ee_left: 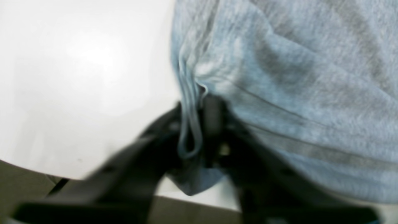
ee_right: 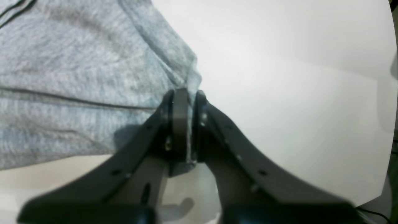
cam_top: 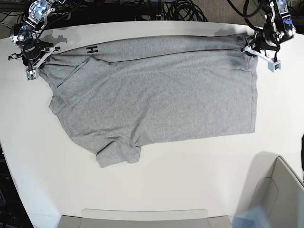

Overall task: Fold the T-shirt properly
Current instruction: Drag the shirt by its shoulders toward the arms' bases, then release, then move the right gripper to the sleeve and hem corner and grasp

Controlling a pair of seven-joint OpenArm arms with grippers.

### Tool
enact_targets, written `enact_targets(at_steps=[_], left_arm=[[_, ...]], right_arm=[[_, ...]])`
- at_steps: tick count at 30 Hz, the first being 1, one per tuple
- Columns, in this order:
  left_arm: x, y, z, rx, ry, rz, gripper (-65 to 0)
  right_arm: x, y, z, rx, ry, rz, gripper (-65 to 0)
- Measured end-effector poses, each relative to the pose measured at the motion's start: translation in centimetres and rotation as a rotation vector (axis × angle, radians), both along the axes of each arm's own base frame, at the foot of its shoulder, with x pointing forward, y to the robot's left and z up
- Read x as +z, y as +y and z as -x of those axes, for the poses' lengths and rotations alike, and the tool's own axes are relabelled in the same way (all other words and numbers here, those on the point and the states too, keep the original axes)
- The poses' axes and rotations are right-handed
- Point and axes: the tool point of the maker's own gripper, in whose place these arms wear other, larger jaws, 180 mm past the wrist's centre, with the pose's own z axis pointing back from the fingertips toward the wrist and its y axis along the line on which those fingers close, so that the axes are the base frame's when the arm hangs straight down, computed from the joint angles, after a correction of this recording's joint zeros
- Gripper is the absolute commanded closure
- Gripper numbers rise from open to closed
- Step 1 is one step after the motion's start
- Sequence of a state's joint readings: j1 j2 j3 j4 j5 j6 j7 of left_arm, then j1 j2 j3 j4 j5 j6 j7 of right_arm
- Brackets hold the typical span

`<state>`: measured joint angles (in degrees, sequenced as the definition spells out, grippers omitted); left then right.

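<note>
The heather-grey T-shirt (cam_top: 156, 95) lies spread across the white table (cam_top: 190, 166), with its far edge folded over and a dark letter showing near the left. My left gripper (cam_top: 248, 49) is at the shirt's far right corner. In the blurred left wrist view, my left gripper (ee_left: 194, 124) has its jaws nearly closed, and a fold of the T-shirt (ee_left: 295, 77) hem is pinched between them. My right gripper (cam_top: 39, 59) is at the far left corner. The right wrist view shows my right gripper (ee_right: 190, 99) pinched on a thin edge of the T-shirt (ee_right: 77, 62).
Dark cables (cam_top: 180, 9) lie behind the table's far edge. A grey bin (cam_top: 280, 194) stands at the front right and a pale tray rim (cam_top: 142, 213) runs along the front. The table edge (ee_left: 31, 169) passes close below my left gripper.
</note>
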<state>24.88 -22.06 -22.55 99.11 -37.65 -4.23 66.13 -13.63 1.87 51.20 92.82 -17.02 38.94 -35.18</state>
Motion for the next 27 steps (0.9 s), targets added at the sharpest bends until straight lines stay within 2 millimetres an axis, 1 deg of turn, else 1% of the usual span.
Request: enact_targets(at_steps=[2, 4, 6, 7, 9, 11, 13, 16, 18, 20, 23, 25, 27], left_arm=[[0.2, 0.1, -0.4, 0.001, -0.011, -0.004, -23.0], [0.7, -0.1, -0.6, -0.008, -0.023, -0.014, -22.3], [1.9, -0.4, -1.2, -0.029, -0.053, -0.029, -21.2], [2.4, -0.5, -1.7, -0.036, -0.074, -0.035, -21.0], [3.0, -0.7, -2.1, -0.047, -0.096, -0.036, -20.9], [3.0, -0.7, -1.9, -0.047, -0.091, -0.035, -20.8], [2.9, -0.6, -1.6, -0.045, -0.084, -0.039, -20.8], [3.2, 0.3, -1.3, -0.013, -0.083, -0.048, -20.8], [3.9, 1.0, -1.7, -0.002, -0.107, -0.069, -20.7], [5.0, 0.7, -2.3, -0.018, -0.141, -0.084, -20.7], [6.6, -0.2, -3.5, -0.047, -0.197, -0.085, -20.7], [7.5, -0.3, -5.0, -0.049, -0.242, -0.092, -20.7], [8.4, -0.6, -6.5, -0.040, -0.294, -0.085, -20.7]], right_arm=[[0.3, -0.1, 0.1, -0.001, 0.010, 0.018, -18.7], [0.6, -0.2, 0.2, -0.002, 0.016, 0.033, -23.8], [0.9, -0.2, 0.2, -0.003, 0.017, 0.040, -26.2], [1.0, -0.2, 0.2, -0.003, 0.019, 0.045, -26.2], [1.3, -0.3, 0.6, -0.006, 0.033, 0.062, -26.2], [1.7, -0.2, 0.7, -0.008, 0.035, 0.080, -26.2], [2.5, -0.1, 0.3, -0.005, 0.013, 0.088, -26.2], [3.9, -0.3, -0.2, 0.001, -0.019, 0.119, -26.2], [4.7, -0.4, -0.5, 0.004, -0.034, 0.138, -26.2], [5.7, -0.3, -1.3, 0.002, -0.064, 0.151, -26.2], [8.0, -1.1, -3.0, -0.025, -0.146, 0.171, -26.2], [9.4, -1.9, -4.1, -0.054, -0.192, 0.186, -26.2], [10.5, -2.2, -5.3, -0.065, -0.231, 0.191, -26.2]])
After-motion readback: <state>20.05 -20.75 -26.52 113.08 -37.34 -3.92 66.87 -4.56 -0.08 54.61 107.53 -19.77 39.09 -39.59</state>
